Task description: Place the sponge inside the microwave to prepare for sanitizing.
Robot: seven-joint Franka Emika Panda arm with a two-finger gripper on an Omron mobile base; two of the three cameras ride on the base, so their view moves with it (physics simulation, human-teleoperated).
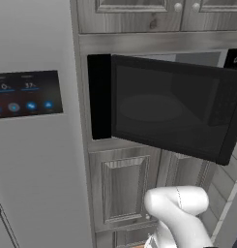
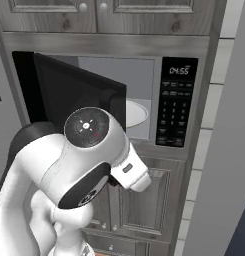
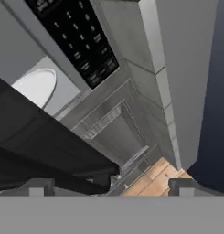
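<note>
The black microwave (image 2: 176, 100) is built into grey wood cabinetry, and its dark glass door (image 1: 173, 106) stands swung open toward me. Inside the grey cavity lies the white round turntable (image 2: 136, 114), with nothing visible on it. In the hand view my gripper (image 3: 111, 187) is open with nothing between its fingertips (image 3: 40, 187). It sits beside the open door, looking down at the keypad (image 3: 81, 41) and the turntable (image 3: 35, 87). The sponge is out of view.
A grey fridge with a blue-lit display panel (image 1: 25, 94) stands left of the microwave. Panelled cabinet doors (image 2: 144, 200) sit below it and cupboards (image 2: 94, 7) above. A pale tiled wall (image 2: 206, 130) runs down the right. A strip of wooden surface (image 3: 154, 178) shows low.
</note>
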